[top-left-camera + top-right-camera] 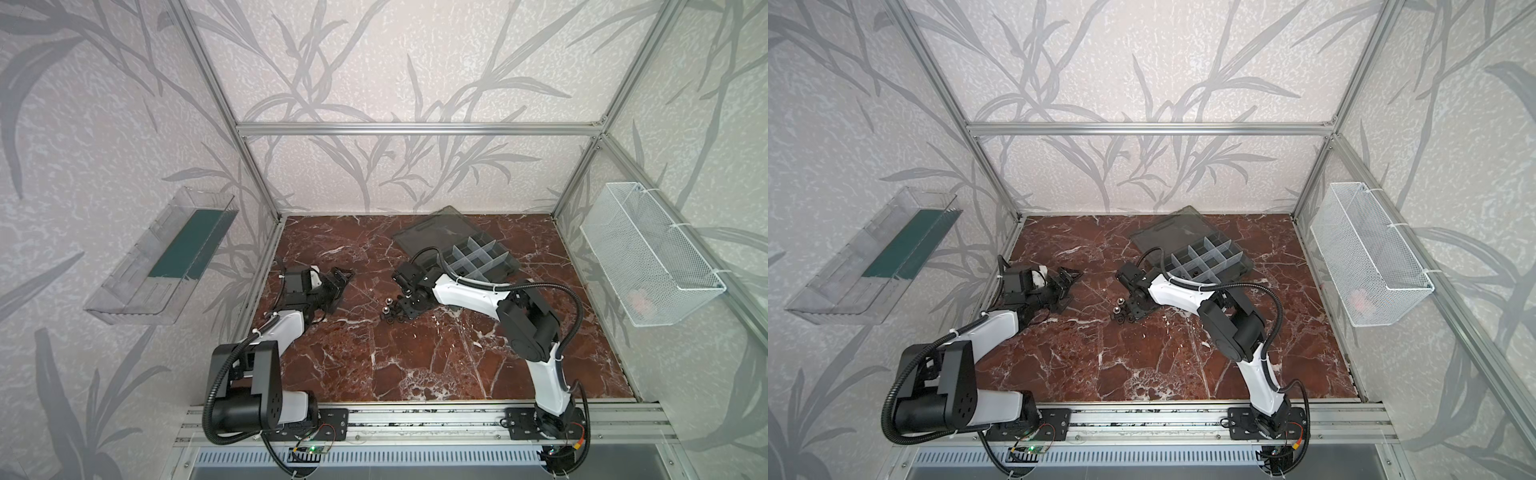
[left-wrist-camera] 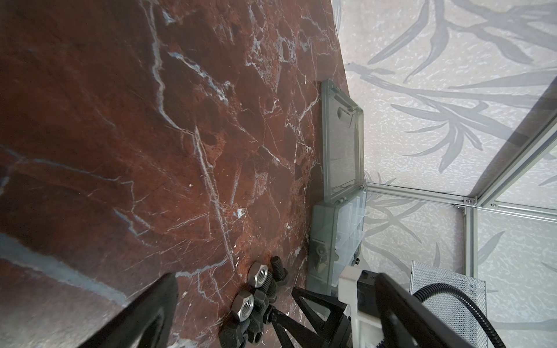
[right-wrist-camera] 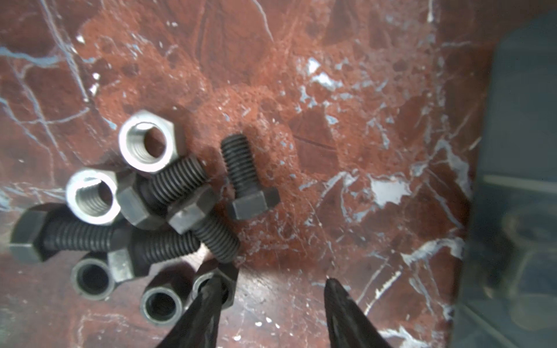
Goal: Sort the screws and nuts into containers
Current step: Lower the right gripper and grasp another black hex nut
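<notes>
Your right gripper (image 3: 271,284) points down at the heap of screws and nuts (image 3: 135,211) on the marble table (image 3: 361,90). Its jaws are about half apart over bare stone and grip nothing. One fingertip (image 3: 208,304) overlaps a dark nut (image 3: 231,278). A lone black screw (image 3: 245,177) lies just ahead of the gap, head toward the tips and shank running away, so the jaws would close across it. Your left gripper (image 1: 338,282) is wide open, empty and farther off. The containers (image 1: 484,249) sit just beyond the right arm.
</notes>
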